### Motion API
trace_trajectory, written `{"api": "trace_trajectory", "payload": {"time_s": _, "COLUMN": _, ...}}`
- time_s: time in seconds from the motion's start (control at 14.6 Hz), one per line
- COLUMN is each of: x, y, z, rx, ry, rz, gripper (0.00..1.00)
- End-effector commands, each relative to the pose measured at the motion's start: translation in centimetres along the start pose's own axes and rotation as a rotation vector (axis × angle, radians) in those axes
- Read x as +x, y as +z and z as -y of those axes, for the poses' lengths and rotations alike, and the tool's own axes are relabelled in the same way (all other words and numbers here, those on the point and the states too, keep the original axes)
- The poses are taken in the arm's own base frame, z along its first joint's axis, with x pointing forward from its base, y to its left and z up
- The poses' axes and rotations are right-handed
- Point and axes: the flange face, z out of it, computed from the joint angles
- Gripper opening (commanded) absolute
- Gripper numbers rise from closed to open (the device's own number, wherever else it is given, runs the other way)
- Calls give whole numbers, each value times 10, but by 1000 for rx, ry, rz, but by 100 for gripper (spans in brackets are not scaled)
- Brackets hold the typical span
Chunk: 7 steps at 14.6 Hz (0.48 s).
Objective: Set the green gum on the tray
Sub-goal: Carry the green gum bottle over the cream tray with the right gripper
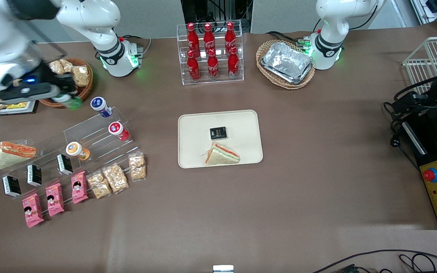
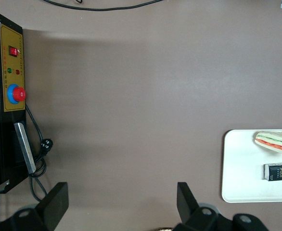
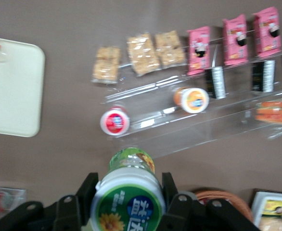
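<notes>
My right gripper (image 1: pixel 68 99) hangs above the table at the working arm's end, near the wicker snack basket (image 1: pixel 75 77), and is shut on the green gum (image 1: pixel 73 103). In the right wrist view the green gum (image 3: pixel 129 192) fills the space between the black fingers (image 3: pixel 86 191), its white lid with the green-and-yellow label facing the camera. The cream tray (image 1: pixel 241 125) lies flat in the middle of the table, holding a small black box (image 1: pixel 218 133) and a wrapped sandwich (image 1: pixel 221 154). A corner of the tray (image 3: pixel 16 91) shows in the right wrist view.
A clear stepped rack (image 1: pixel 93 136) below the gripper holds blue-lidded (image 1: pixel 100 105), red (image 1: pixel 118 130) and orange (image 1: pixel 76 150) bottles, black boxes and a sandwich. Pink packets (image 1: pixel 54 199) and cracker bags (image 1: pixel 116 176) lie nearer the camera. A cola rack (image 1: pixel 211 53) and foil trays (image 1: pixel 287 62) stand farther from the camera.
</notes>
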Motion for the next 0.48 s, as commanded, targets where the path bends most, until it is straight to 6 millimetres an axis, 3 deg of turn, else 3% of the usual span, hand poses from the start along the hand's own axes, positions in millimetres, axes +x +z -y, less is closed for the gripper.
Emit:
{"api": "trace_trajectory", "payload": {"time_s": 0.0, "x": -2, "y": 0, "z": 97, "rx": 17, "ry": 83, "rz": 14, "gripper": 33}}
{"api": "trace_trajectory", "payload": {"time_s": 0.21, "x": 6, "y": 31, "z": 189, "rx": 23, "ry": 153, "rz": 2, "gripper": 33}}
{"api": "trace_trajectory", "payload": {"time_s": 0.41, "x": 23, "y": 90, "z": 249, "rx": 69, "ry": 183, "rz": 11, "gripper": 32}}
